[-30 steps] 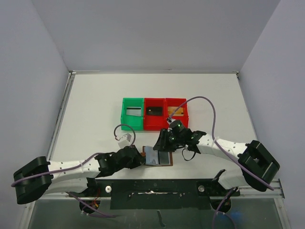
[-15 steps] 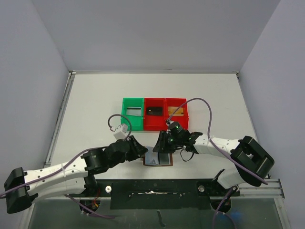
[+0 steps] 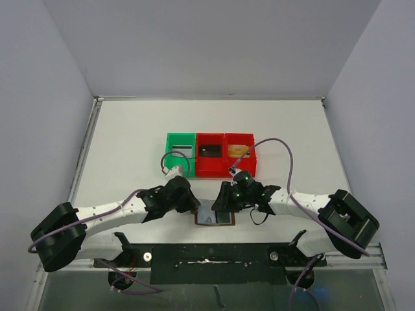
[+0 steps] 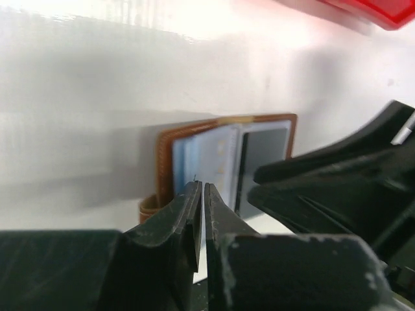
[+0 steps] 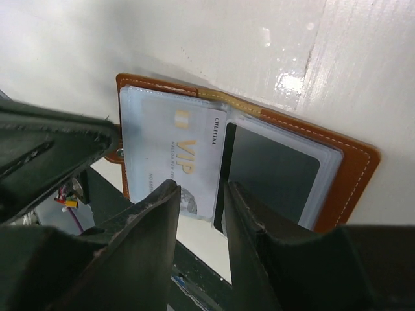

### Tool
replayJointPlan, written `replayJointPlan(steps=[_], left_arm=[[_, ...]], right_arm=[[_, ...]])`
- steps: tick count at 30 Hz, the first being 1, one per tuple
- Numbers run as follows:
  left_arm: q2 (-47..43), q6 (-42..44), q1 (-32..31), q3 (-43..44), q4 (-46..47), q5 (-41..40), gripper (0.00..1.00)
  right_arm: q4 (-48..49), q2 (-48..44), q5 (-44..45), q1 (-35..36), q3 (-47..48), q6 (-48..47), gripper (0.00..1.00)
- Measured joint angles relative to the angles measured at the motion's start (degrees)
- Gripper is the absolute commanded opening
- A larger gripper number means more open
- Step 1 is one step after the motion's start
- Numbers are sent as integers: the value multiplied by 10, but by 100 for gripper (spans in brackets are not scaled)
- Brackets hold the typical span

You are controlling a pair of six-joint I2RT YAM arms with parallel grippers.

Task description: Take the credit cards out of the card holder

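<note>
I see the card holder (image 3: 217,219) lying open on the bench (image 3: 130,149), close to the near edge and between the two claws. Behind it, further from the arms, stand a green bin (image 3: 169,157) and two red bins (image 3: 224,157) in one row.

In the right wrist view the brown holder (image 5: 353,175) shows clear sleeves. A pale credit card (image 5: 175,159) with gold "VIP" letters lies over its left half, inside the clear sleeve. The other half is a dark panel (image 5: 272,172).

The right claw (image 5: 200,188) stands over the holder with a narrow gap between its fingers. A corner of the card shows in this gap, and the claw holds nothing that I can see.

The left claw (image 4: 200,189) comes from the other side, and its tips are at the edge of the pale blue card (image 4: 214,155) in the holder (image 4: 165,146). Its fingers are almost together, with only a thin pale slit between them. I cannot tell if a card edge is pinched in this slit.
</note>
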Motion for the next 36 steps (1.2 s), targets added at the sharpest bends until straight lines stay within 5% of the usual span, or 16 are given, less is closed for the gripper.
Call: replayJointPlan(steps=[11,19,36], left_arm=[[62,4,24,-12,22,49,3],[40,12,27,-14,-5,43,35],[-10,48,38,-22,-139,12,37]], right_arm=[[-24,9,-14,-2,19,-43,33],[-43,46,-30,5,47,-86,33],[-57,56,-23,5,56,-71,32]])
